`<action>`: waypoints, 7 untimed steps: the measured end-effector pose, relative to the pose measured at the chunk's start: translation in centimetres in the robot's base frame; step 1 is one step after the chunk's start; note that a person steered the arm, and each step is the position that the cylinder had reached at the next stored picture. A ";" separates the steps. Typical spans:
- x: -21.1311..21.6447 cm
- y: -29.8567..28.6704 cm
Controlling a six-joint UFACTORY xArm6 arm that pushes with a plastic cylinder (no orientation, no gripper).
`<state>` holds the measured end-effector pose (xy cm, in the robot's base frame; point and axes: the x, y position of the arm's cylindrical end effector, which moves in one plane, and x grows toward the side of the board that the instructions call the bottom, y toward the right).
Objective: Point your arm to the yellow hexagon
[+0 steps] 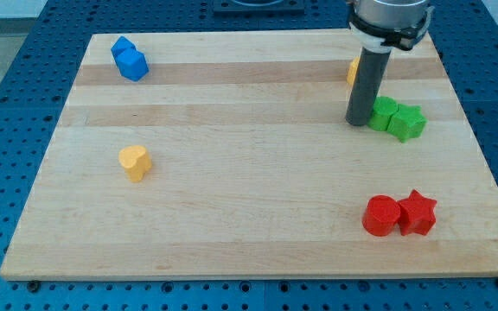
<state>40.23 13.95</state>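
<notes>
While our rod stands upright at the view's upper right, my tip (pixel 356 123) rests on the wooden desk (pixel 249 216), just left of two green blocks (pixel 396 118) that touch each other, the right one star-shaped. We carry no claw, so nothing is clenched or grasped. The yellow hexagon (pixel 352 71) sits behind the rod toward the view's top, mostly hidden by it, only a sliver showing at the rod's left edge; whether the rod touches it we cannot tell. A yellow heart-shaped block (pixel 134 161) lies well apart at the view's left. Two blue blocks (pixel 130 60) touch at the upper left. A red cylinder (pixel 380 215) and red star (pixel 418 212) touch at the lower right. We see no containers on the desk.
</notes>
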 end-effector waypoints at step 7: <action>-3.6 -14.2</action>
<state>36.60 -0.26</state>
